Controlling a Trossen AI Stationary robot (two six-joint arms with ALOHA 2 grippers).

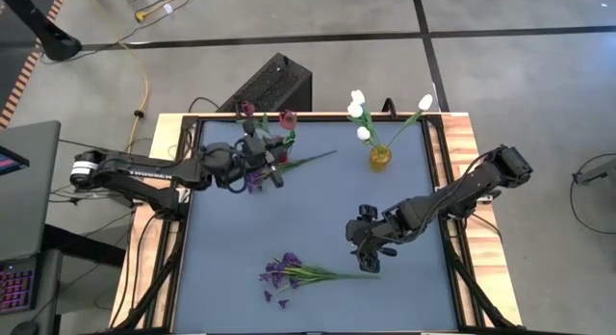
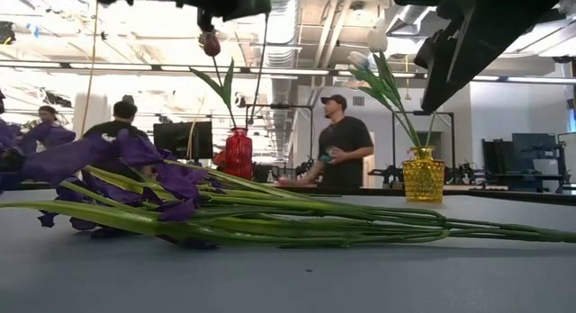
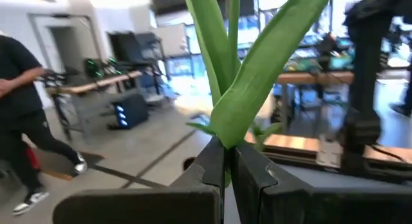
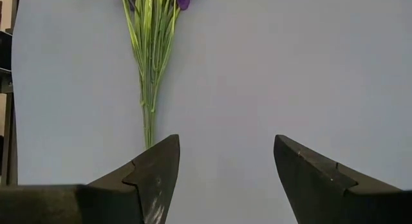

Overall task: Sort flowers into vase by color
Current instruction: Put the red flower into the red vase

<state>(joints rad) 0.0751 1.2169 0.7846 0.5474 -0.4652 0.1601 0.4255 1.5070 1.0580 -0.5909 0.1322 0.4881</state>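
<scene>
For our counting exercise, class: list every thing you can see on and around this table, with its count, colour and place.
White tulips: four, white, standing in the yellow vase.
Yellow vase: one, far side of the table.
Red vase: one, far left corner.
Red buds: two, dark red, above the red vase.
Purple bunches: two, one on the near side of the table, one at the far left by the red vase.
Table: one, grey-blue top.
People: at least two, dark shirts, in the room behind.
Left claw: shut on a green stem.
Right claw: open, above the near purple bunch's stem ends.
</scene>
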